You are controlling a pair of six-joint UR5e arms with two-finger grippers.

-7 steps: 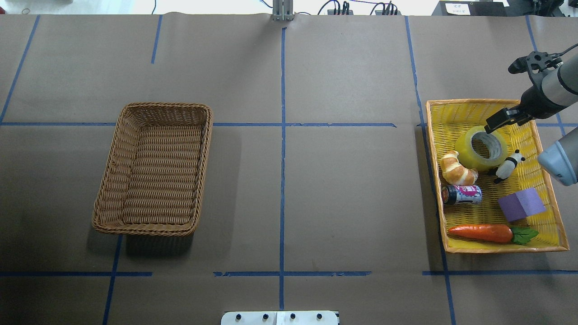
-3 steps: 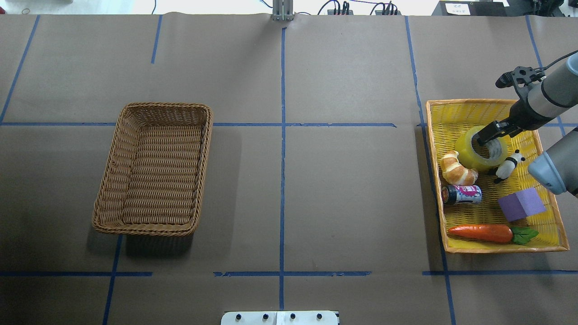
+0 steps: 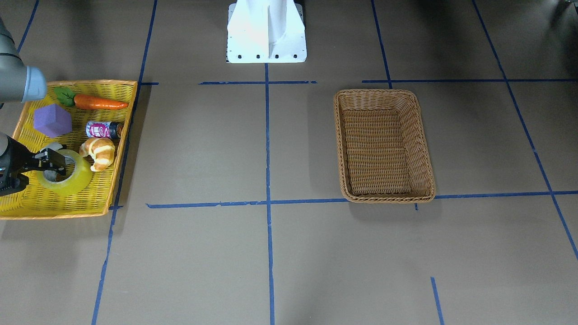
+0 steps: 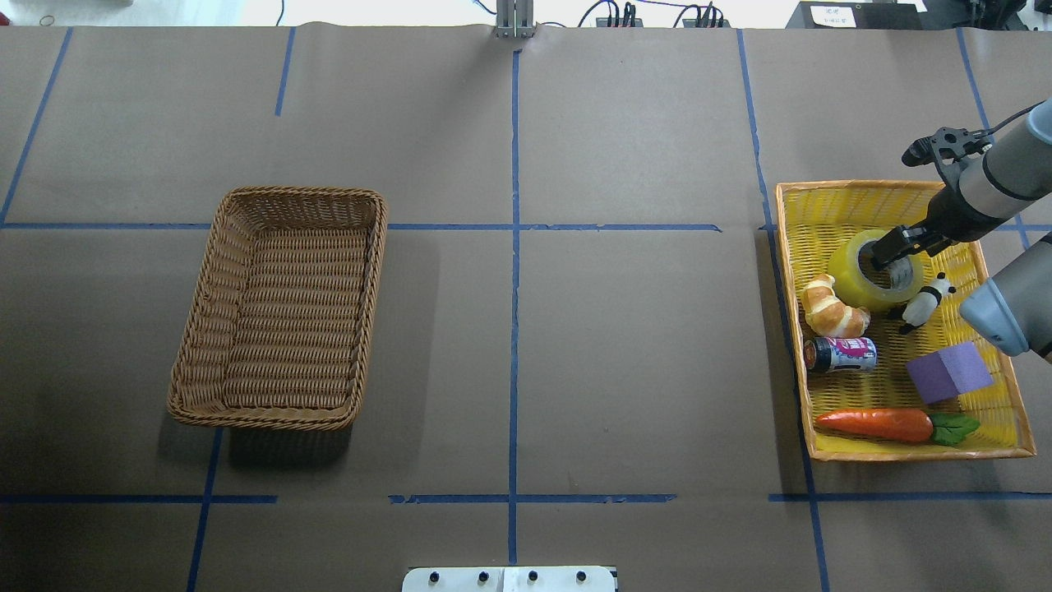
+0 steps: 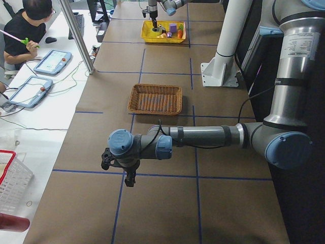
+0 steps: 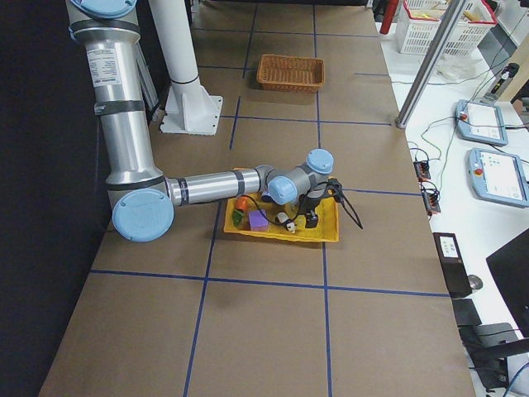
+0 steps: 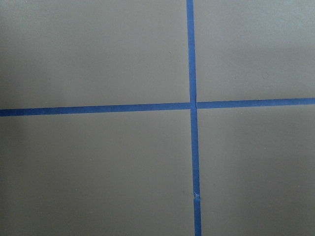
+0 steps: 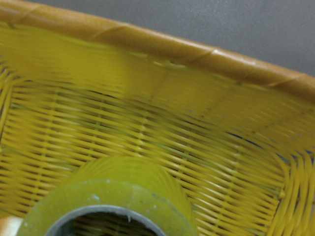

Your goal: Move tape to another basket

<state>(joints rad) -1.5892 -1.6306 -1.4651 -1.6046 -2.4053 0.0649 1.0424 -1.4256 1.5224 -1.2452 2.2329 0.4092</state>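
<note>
The yellow-green tape roll (image 4: 851,275) lies flat in the far part of the yellow tray (image 4: 855,186), hole up, next to a croissant. My right gripper (image 4: 883,256) is down at the roll's hole and far rim, its fingers apart; it looks open. In the front-facing view the gripper (image 3: 58,163) sits over the grey core of the tape (image 3: 76,183). The right wrist view shows the tape's top (image 8: 118,196) just below the camera. The brown wicker basket (image 4: 288,191) stands empty far to the left. My left gripper (image 5: 124,173) hangs over bare table; I cannot tell its state.
The tray also holds a croissant (image 4: 832,308), a can (image 4: 842,354), a toy panda (image 4: 925,302), a purple block (image 4: 949,372) and a carrot (image 4: 883,424). Brown paper with blue tape lines lies between tray and basket.
My right gripper has come down and moved nearer, from above the tape's far rim into the roll's hole. The tape and the other things have not moved.
</note>
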